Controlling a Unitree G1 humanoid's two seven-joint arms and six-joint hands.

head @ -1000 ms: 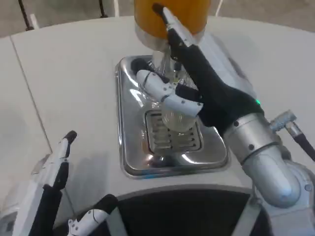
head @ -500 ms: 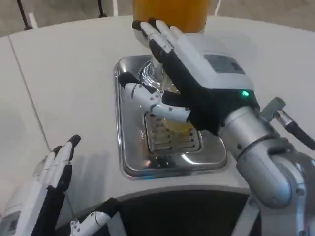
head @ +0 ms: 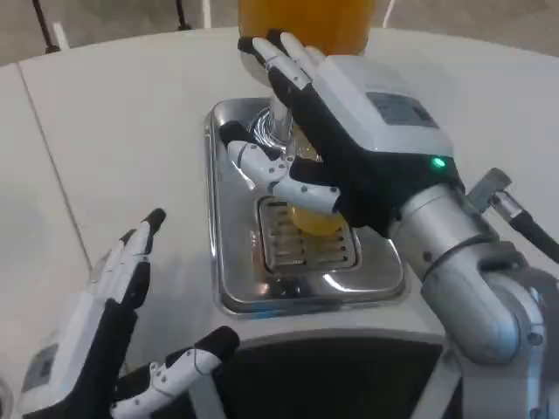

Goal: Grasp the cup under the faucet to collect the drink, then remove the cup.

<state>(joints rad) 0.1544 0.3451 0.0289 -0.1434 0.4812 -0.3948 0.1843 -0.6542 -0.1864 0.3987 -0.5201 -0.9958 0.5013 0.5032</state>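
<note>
The right hand (head: 349,131) hovers with open fingers near the cup (head: 313,216) holding orange drink, on the steel tray (head: 229,262) beneath the orange dispenser (head: 304,22). The left hand (head: 109,327) hovers near the table (head: 122,131) edge, fingers spread, holding nothing.

The scene is viewed by a single head camera, aimed steeply down and forward at close range over the white table (head: 113,131), with the steel drip tray (head: 229,262) held near centre

Right hand (head: 349,140) reaching forward, left hand (head: 105,323) spread, palm inward.
</note>
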